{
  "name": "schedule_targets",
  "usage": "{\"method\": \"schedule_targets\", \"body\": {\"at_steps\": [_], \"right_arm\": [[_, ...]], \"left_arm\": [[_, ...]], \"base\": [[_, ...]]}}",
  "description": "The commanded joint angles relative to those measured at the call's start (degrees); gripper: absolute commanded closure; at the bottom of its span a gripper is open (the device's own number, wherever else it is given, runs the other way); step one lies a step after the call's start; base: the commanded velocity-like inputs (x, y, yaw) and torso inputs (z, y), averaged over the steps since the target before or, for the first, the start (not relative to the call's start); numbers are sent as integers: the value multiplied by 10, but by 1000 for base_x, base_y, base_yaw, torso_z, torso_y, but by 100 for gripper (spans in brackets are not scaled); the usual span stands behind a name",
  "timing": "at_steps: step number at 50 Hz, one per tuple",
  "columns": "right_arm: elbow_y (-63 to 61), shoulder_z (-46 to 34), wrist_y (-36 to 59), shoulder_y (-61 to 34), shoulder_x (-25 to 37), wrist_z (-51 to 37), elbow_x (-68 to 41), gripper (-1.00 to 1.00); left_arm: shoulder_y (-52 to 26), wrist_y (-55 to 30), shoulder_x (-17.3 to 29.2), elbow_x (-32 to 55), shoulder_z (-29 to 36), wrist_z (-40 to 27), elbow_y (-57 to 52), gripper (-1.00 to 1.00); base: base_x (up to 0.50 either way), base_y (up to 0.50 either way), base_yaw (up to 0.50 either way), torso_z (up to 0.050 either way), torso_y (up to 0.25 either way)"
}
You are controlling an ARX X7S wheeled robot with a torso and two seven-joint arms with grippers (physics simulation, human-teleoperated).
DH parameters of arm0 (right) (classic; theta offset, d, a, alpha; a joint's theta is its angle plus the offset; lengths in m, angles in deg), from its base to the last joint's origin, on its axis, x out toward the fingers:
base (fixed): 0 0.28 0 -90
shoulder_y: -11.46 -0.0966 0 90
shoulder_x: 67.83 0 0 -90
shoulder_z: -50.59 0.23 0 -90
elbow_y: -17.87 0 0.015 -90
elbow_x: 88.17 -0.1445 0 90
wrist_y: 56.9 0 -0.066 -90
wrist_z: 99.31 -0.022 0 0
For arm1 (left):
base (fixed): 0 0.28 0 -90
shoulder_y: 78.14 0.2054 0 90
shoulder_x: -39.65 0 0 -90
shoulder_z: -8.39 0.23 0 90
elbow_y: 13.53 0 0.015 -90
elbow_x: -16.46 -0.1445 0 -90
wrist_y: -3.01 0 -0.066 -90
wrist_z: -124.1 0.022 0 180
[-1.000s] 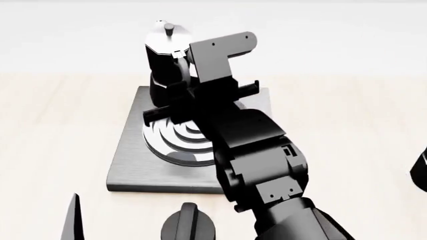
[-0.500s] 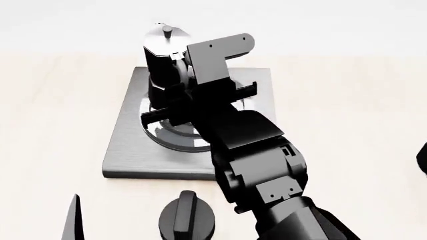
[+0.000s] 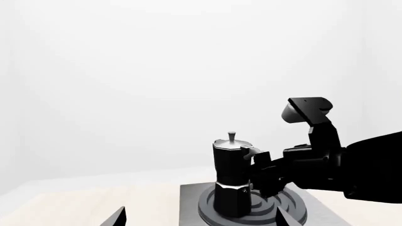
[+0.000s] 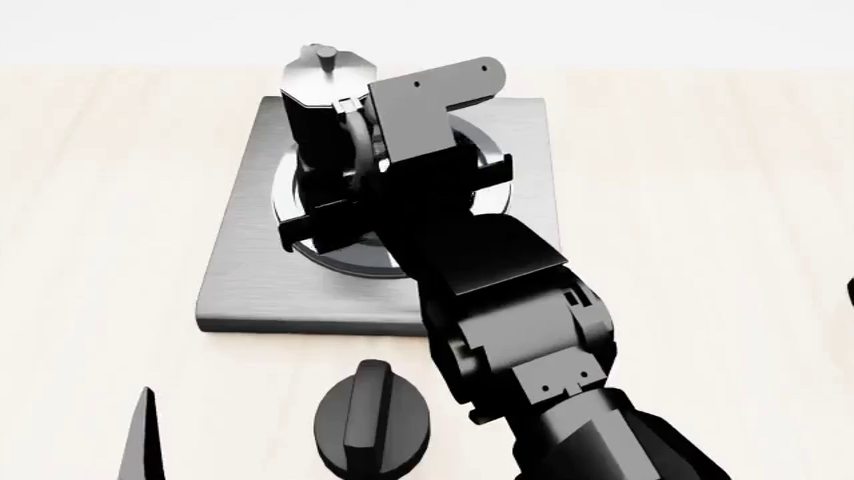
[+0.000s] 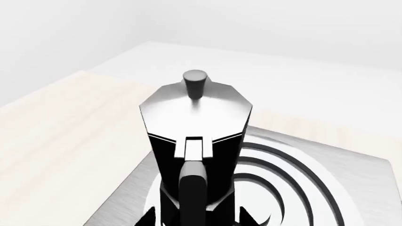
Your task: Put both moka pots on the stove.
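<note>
One moka pot (image 4: 320,110), black with a silver lid, stands upright with its base on the left part of the stove's (image 4: 247,270) ring burner; it also fills the right wrist view (image 5: 195,122). My right gripper (image 4: 360,160) reaches in from the near side and is shut on the pot's curved handle (image 5: 193,188). The left wrist view shows the same pot (image 3: 231,179) and right gripper (image 3: 259,172) from the side. My left gripper (image 3: 201,220) hangs open and holds nothing, low at the near left; one finger (image 4: 143,440) shows in the head view.
A squat round black knob (image 4: 374,425) sits on the wooden table just in front of the stove. A dark sliver (image 4: 850,292) shows at the right edge. My right forearm (image 4: 521,330) crosses over the stove's near right part.
The head view has tilted to look more steeply down. The pot, still in my right gripper, went from the stove's back left edge to the left of the burner rings.
</note>
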Motion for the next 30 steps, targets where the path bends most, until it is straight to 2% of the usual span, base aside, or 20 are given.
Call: {"method": "schedule_targets", "body": {"at_steps": [1, 4, 7, 18, 22, 30], "right_arm": [[-17, -3, 1, -1, 5, -6, 0, -100], [-22, -3, 1, 0, 7, -8, -2, -100], [-99, -7, 19, 14, 35, -30, -7, -100], [-465, 14, 108, 99, 189, -146, -82, -100], [-593, 52, 99, 153, 261, -186, -125, -100], [-724, 114, 82, 197, 340, -216, -200, -100]], "left_arm": [[1, 8, 0, 0, 0, -2, 1, -100], [1, 8, 0, 0, -1, -3, 1, -100], [1, 7, 0, -1, 0, -4, -1, -100], [1, 6, 1, -2, 0, -7, -3, -100], [1, 8, 0, -3, 2, -7, 0, -100], [-2, 2, 1, -2, 4, -9, -4, -100]], "base": [[0, 0, 0, 0, 0], [0, 0, 0, 0, 0], [0, 0, 0, 0, 0], [0, 0, 0, 0, 0], [0, 0, 0, 0, 0], [0, 0, 0, 0, 0]]}}
